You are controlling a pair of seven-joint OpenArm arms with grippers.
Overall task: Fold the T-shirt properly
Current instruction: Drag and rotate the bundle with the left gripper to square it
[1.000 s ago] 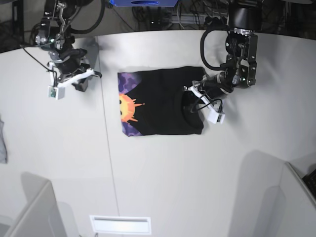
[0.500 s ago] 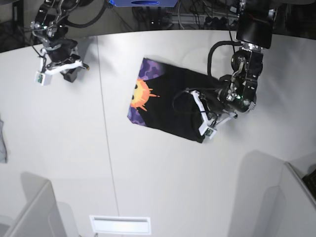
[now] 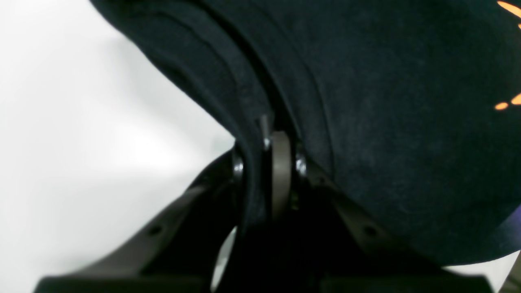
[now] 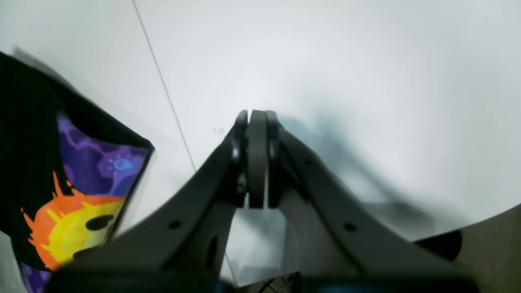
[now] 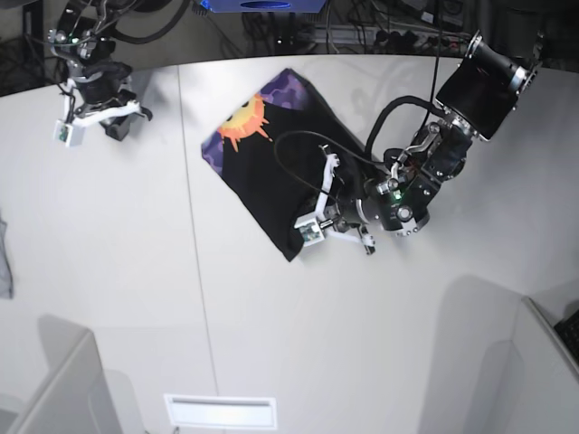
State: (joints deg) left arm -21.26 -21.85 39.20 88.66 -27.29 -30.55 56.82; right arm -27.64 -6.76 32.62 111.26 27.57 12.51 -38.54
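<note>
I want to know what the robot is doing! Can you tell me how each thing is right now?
T-shirt: folded into a rectangle, lying slanted on the table, sun print facing up.
Left hand: shut on the T-shirt's black edge.
Right hand: shut, holding nothing, above the bare table.

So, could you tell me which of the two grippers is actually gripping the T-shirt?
The left gripper, shut on the black T-shirt's edge; the right gripper is shut on nothing, over bare table.

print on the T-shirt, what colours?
Orange-and-yellow sun on purple camouflage, on the black T-shirt. Clearest in the right wrist view.
</note>
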